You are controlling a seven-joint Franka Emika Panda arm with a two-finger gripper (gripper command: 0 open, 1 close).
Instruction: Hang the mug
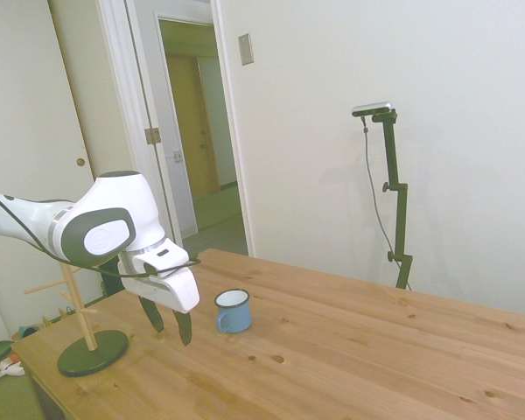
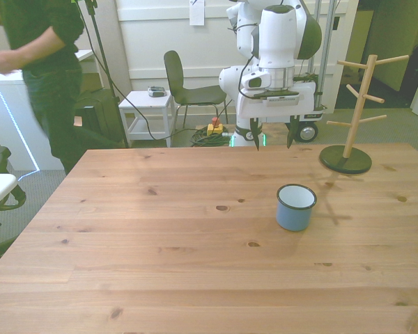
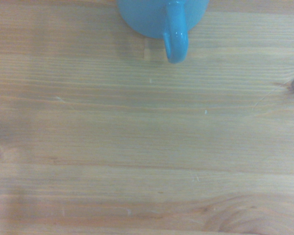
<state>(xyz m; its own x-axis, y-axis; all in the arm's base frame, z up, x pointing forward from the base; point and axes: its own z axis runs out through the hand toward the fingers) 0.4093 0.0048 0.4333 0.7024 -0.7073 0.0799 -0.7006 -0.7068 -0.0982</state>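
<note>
The mug [image 2: 295,207] sits upright on the tabletop [image 2: 160,243], toward the front view's right, its handle [image 3: 176,36] pointing toward the arm. The jaws hang spread and empty above the wood, near the mug but apart. The wooden mug tree [image 2: 354,115] stands beyond.

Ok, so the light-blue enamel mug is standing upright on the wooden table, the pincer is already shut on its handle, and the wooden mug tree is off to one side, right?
Not quite. The pincer is open and empty, hovering apart from the light-blue enamel mug, as the front view shows. The rest holds: the mug stands upright on the wooden table, and the wooden mug tree is off to one side.
</note>
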